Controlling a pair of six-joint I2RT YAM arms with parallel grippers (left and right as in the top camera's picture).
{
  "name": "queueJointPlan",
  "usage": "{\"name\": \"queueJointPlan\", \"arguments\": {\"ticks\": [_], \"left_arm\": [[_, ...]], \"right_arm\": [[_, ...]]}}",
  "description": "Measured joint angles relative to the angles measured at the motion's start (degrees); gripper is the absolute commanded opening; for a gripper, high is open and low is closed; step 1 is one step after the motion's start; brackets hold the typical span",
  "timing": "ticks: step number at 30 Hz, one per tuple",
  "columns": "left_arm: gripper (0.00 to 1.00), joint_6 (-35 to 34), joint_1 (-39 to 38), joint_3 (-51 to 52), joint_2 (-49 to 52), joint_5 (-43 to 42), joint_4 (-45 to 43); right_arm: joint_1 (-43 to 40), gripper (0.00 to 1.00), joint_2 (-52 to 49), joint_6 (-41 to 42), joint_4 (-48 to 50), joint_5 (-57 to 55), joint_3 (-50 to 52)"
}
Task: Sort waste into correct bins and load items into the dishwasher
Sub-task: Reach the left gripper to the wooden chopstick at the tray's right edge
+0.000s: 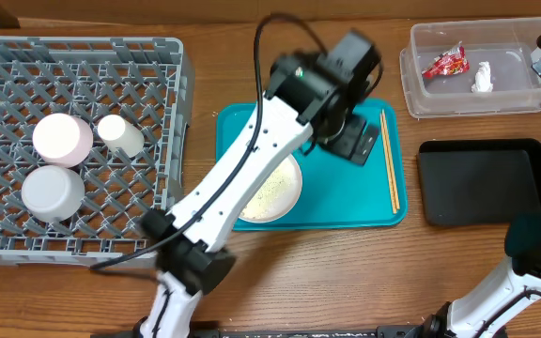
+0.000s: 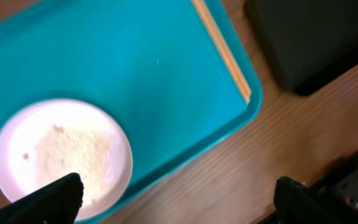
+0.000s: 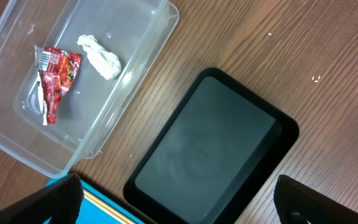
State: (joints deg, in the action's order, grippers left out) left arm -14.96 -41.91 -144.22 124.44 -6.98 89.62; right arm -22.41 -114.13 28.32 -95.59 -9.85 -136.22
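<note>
The left arm (image 1: 242, 178) and right arm (image 1: 496, 286) have white links and black joints. The left arm has a looping black cable (image 1: 259, 38) and 1 green light (image 1: 300, 68). The left gripper (image 2: 179, 202) and right gripper (image 3: 179, 202) are black.

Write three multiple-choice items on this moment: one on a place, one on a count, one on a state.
1. Where does the red wrapper lie?
A. in the clear tub
B. on the black tray
C. on the table

2. How many dishes stand in the grey rack?
A. one
B. three
C. five

3. In what state is the white plate on the teal tray?
A. clean
B. turned upside down
C. holding rice-like scraps

Key:
1 A: the right wrist view shows the wrapper inside the tub, beside a white tissue.
2 B: a small cup, a pinkish bowl and a white bowl stand in it.
3 C: the left wrist view shows pale scraps spread across the plate's face.
</note>
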Motion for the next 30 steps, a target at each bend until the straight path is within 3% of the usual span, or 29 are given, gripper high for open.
{"name": "queueJointPlan", "arguments": {"ticks": [5, 7, 12, 19, 23, 30], "left_arm": [[1.0, 0.68, -0.13, -7.45, 4.92, -1.22, -4.2], [0.91, -0.83, -0.31, -7.45, 5.95, -2.49, -7.21], [0.8, -14.14, -0.52, -7.32, 8.31, -1.33, -12.59], [0.73, -33.9, -1.64, -7.32, 14.49, 11.63, -13.03], [0.74, -37.24, -2.64, -7.21, 19.74, 17.66, -13.4], [0.73, -37.0, -5.29, -6.84, 25.92, 23.32, -16.57]], "right_arm": [[0.0, 1.0, -0.02, 0.02, 0.04, -0.02, 0.0], [0.0, 1.0, 0.0, -0.02, 0.02, -0.02, 0.0], [0.0, 1.0, -0.02, 0.0, 0.02, -0.02, 0.0], [0.0, 1.0, 0.0, 0.0, 0.04, -0.02, 0.0], [0.0, 1.0, 0.0, 0.0, 0.04, -0.02, 0.0], [0.0, 1.0, 0.0, -0.02, 0.02, 0.0, 0.0]]}}
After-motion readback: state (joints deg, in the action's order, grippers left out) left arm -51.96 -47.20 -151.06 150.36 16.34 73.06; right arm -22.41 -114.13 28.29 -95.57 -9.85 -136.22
